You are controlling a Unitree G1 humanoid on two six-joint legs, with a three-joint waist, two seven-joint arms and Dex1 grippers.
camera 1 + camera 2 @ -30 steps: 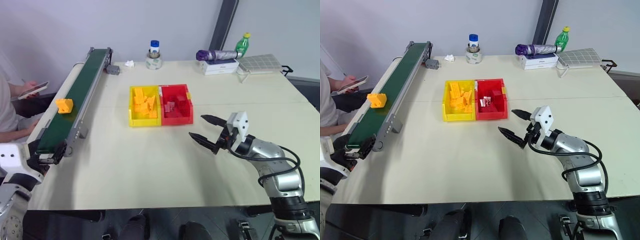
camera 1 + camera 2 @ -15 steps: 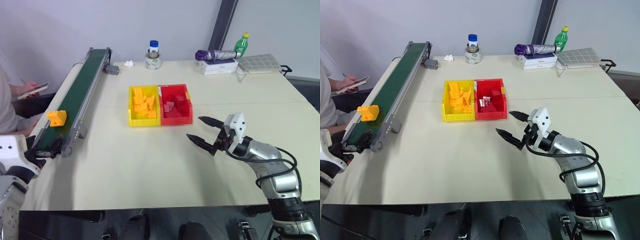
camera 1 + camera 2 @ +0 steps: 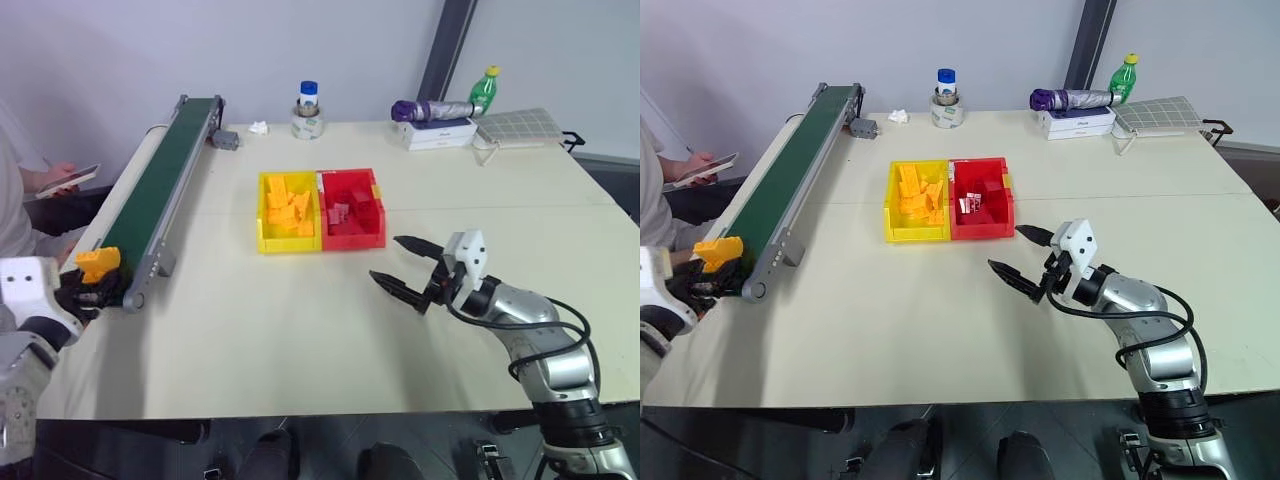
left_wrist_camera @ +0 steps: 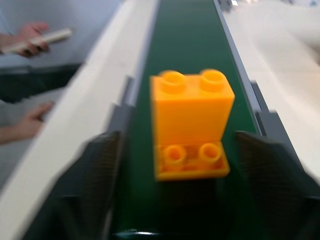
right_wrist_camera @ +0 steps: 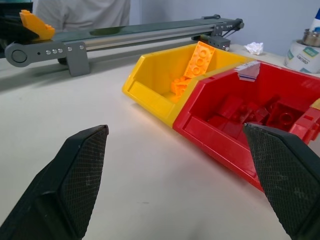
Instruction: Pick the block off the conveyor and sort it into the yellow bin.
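The orange-yellow block (image 4: 191, 122) stands upright at the near end of the dark-green conveyor (image 3: 160, 180), at the table's left edge. My left gripper (image 3: 88, 292) sits at that belt end. Its two black fingers (image 4: 100, 165) flank the block with a strip of belt showing on each side, so it is open. The yellow bin (image 3: 262, 225) stands mid-table with several orange-yellow bricks inside. My right gripper (image 3: 385, 258) hovers open over the table to the right of the bins, holding nothing.
A red bin (image 3: 378, 215) with dark red blocks adjoins the yellow bin on its right. A person with a phone (image 3: 68, 176) sits left of the conveyor. A tape roll with a bottle (image 3: 307, 118), an umbrella (image 3: 435, 108) and a green bottle (image 3: 485, 88) line the far edge.
The block has ridden down the belt to its near end and now stands between my left gripper's fingers. The right arm has shifted slightly to the left and toward the front.
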